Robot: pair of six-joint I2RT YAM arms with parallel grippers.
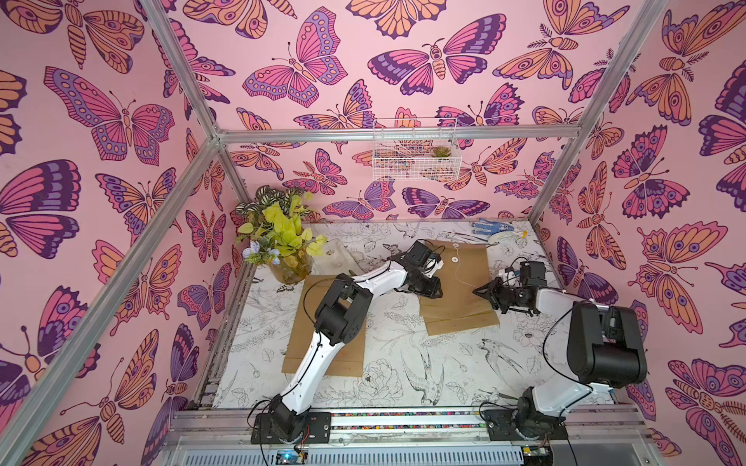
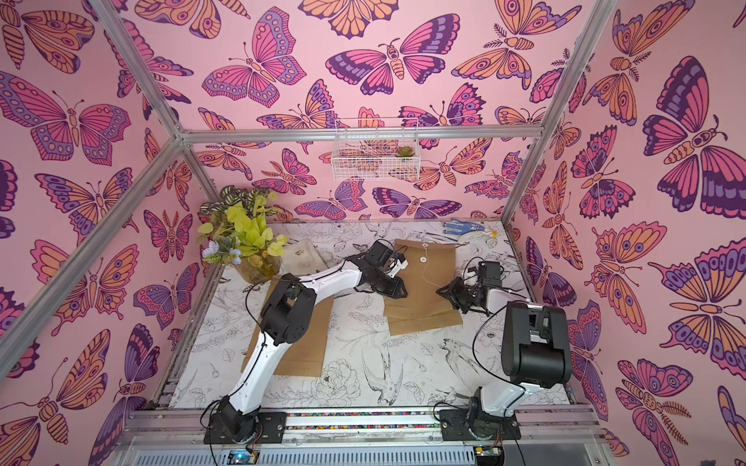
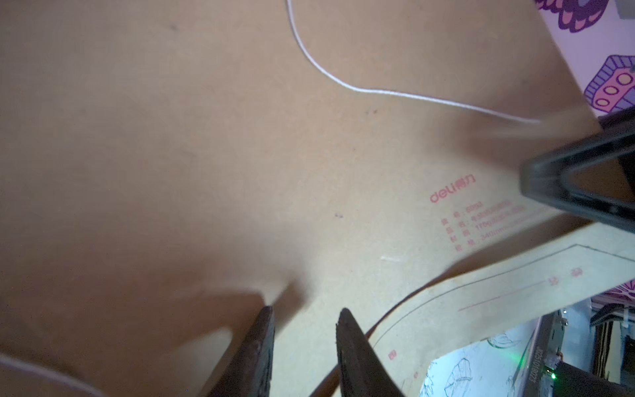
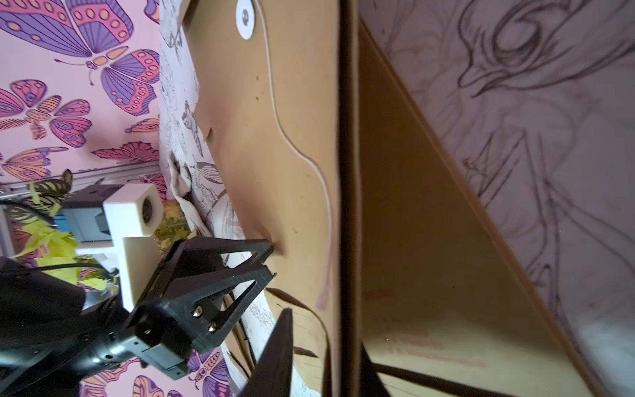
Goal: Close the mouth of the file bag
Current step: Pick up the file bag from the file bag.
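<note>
Okay, file bag [image 1: 456, 310] lies on the tabletop [image 1: 387, 363], right of centre in both top views. Left pincer [image 3: 304, 311] is partly open, both tips just above the bag paper, nothing between them. Right pincer [image 1: 477, 291] sits at the bag's right edge by the loose string [image 3: 378, 91] end, fingers narrow; can't tell if it grips anything.

Bird-print table [image 1: 403, 363]: file bag [image 1: 456, 310] right, second bag [image 1: 347, 359] left, vased plant [image 1: 290, 272], cloth [image 1: 335, 258], glove [image 1: 490, 230].
</note>
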